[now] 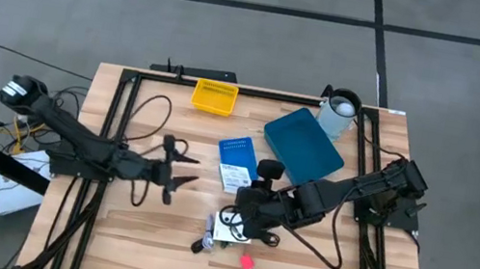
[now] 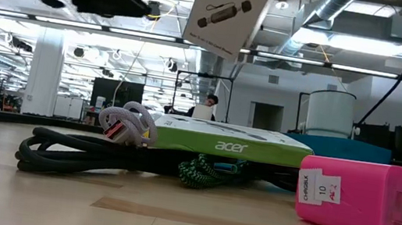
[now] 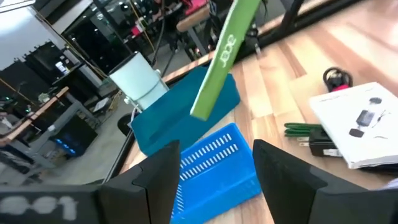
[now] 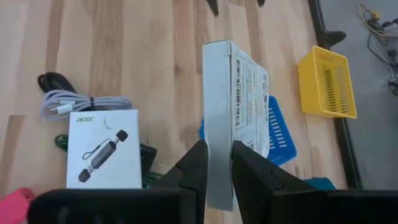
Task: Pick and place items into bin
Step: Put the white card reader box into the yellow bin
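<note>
The right gripper [image 4: 215, 163] is clenched on a flat white box [image 4: 233, 106], its two dark fingers [image 4: 194, 167] pinching the box's narrow edge so that it stands on end, barcode label facing sideways. In the high view this gripper [image 1: 249, 198] sits just right of centre, held over the blue basket [image 1: 235, 150] with the box [image 1: 235, 177] beside it. From the left wrist the same box shows as a tilted green-edged slab [image 3: 225, 56] raised above the basket [image 3: 214, 165].

The left gripper [image 1: 178, 165] hangs left of centre with its jaws spread and nothing between them; its fingers [image 3: 158, 174] frame the blue basket from the lower edge of its own view.

On the table, lower centre of the high view, lie a white Acer card-reader box [image 1: 226, 230], a coiled black cable [image 1: 228, 216] and a pink block [image 1: 247, 262]. A yellow basket [image 1: 214, 97] sits at upper centre, a teal bin [image 1: 304, 145] to its right and a white canister [image 1: 339, 112] at the upper right corner of the wooden table [image 1: 121, 232].

In the low view the pink block [image 2: 354, 199] stands at right, the cable [image 2: 77, 154] at left.
</note>
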